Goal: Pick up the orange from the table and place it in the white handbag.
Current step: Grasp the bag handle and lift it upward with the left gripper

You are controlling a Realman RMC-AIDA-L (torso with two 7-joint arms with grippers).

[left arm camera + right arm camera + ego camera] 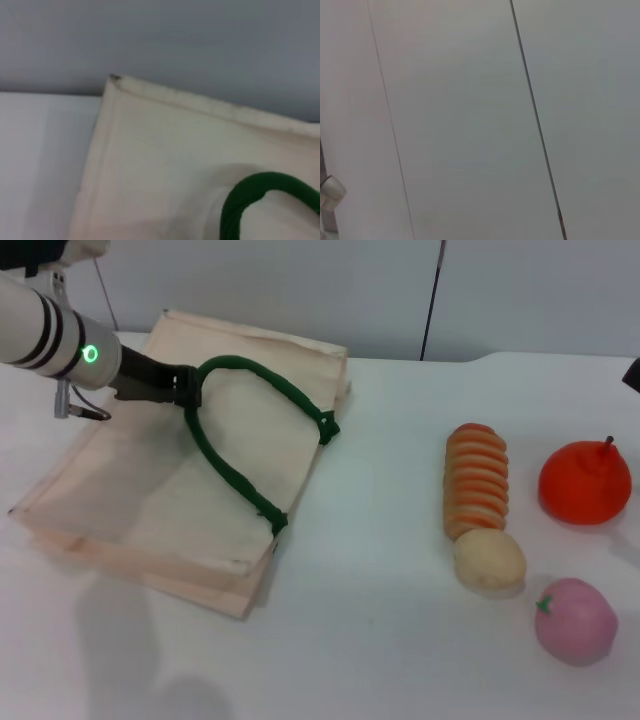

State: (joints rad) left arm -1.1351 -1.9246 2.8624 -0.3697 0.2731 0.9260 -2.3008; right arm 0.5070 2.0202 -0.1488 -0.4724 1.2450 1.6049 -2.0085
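Note:
The orange [585, 483], bright orange-red with a thin dark stem, sits on the white table [380, 540] at the far right. The white handbag [150, 500] lies flat at the left, its mouth closed. My left gripper [188, 388] is over the bag's back left part, shut on the dark-green rope handle [235, 475], which arches up from it. The left wrist view shows the bag's cream corner [165, 165] and a loop of handle [250, 192]. Only a dark bit of my right gripper [632, 374] shows at the right edge, beyond the orange.
Between bag and orange lies a ribbed orange-and-tan spiral piece [476, 480] with a tan round piece [489, 560] at its near end. A pink round fruit [575, 620] sits in front of the orange. The right wrist view shows only grey wall panels.

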